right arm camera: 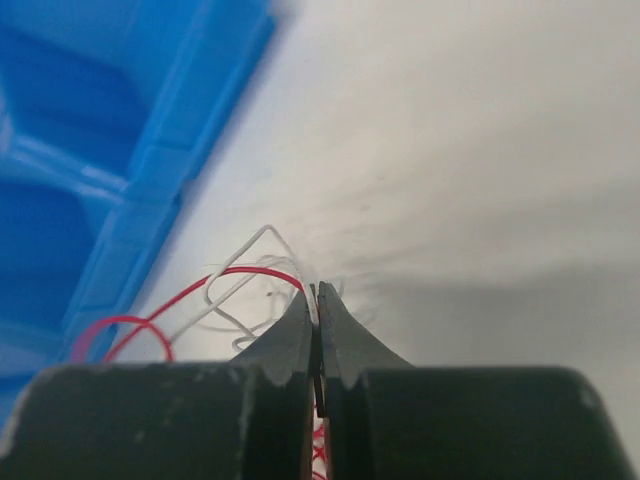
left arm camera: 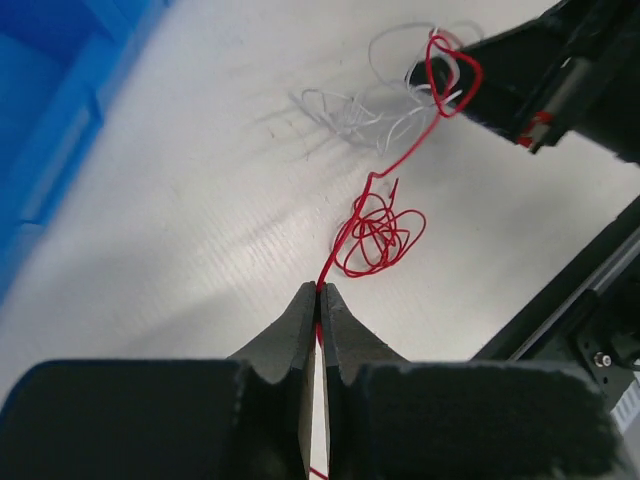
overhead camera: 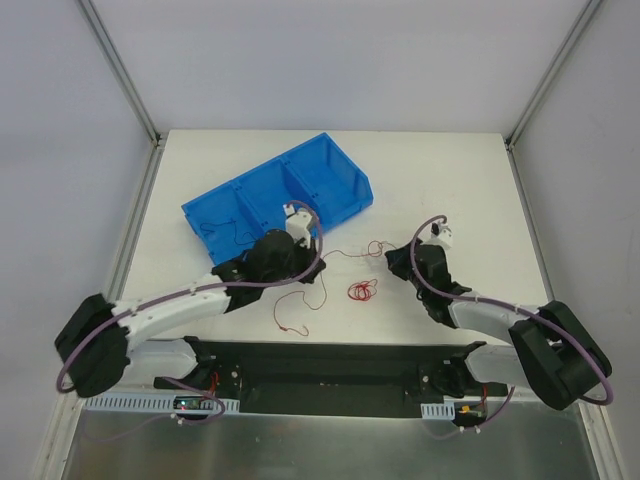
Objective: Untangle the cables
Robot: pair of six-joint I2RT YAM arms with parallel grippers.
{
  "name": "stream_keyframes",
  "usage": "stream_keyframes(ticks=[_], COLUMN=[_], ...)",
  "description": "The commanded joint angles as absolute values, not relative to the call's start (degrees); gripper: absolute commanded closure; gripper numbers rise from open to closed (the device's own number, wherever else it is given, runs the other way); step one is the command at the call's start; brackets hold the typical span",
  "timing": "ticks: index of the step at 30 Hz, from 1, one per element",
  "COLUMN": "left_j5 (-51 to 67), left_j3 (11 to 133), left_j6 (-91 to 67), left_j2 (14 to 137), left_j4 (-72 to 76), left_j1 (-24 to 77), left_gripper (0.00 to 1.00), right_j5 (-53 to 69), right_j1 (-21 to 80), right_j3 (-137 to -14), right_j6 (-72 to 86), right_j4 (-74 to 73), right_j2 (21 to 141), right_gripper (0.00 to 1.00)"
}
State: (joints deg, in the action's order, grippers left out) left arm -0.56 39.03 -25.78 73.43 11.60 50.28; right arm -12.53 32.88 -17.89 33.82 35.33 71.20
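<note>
No writing, label or number is legible in any view.

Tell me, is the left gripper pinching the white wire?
No: the left gripper is shut on the red wire, while the white wire lies well beyond its tips.

a blue bin (overhead camera: 345,172) with three compartments sits askew on the white table (overhead camera: 460,180), with thin black wire (overhead camera: 215,232) in its left end. the left gripper (overhead camera: 318,262) is just beside the bin's near edge, and the right gripper (overhead camera: 391,258) faces it. a red wire (overhead camera: 345,253) runs between their tips. a small red curl (overhead camera: 362,291) lies on the table nearer the bases, and a looser red loop (overhead camera: 290,312) lies by the left arm.
</note>
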Motion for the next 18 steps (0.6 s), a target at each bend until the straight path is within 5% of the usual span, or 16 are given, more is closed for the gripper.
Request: stream_keyframes(ticks=[1, 8, 18], left_j5=[-8.95, -14.85, -13.45], left_j3=[36.48, 37.61, 54.82], left_j6=[-22.59, -21.10, -13.98], left_j2=[58.39, 43.17, 44.64], left_j4=[3.00, -5.97, -9.14], left_j1=[50.45, 50.27, 50.36], left_gripper=[1.00, 1.00, 1.00], right_j5=[-19.77, -18.81, -20.30], right_j1=[30.50, 28.83, 28.74], right_j3=[-17.22, -20.30, -19.78], right_j6=[43.93, 46.93, 48.69], right_j4=[28.76, 22.50, 20.83], right_j2=[69.43, 72.16, 71.19], right_gripper=[0.99, 0.99, 1.00])
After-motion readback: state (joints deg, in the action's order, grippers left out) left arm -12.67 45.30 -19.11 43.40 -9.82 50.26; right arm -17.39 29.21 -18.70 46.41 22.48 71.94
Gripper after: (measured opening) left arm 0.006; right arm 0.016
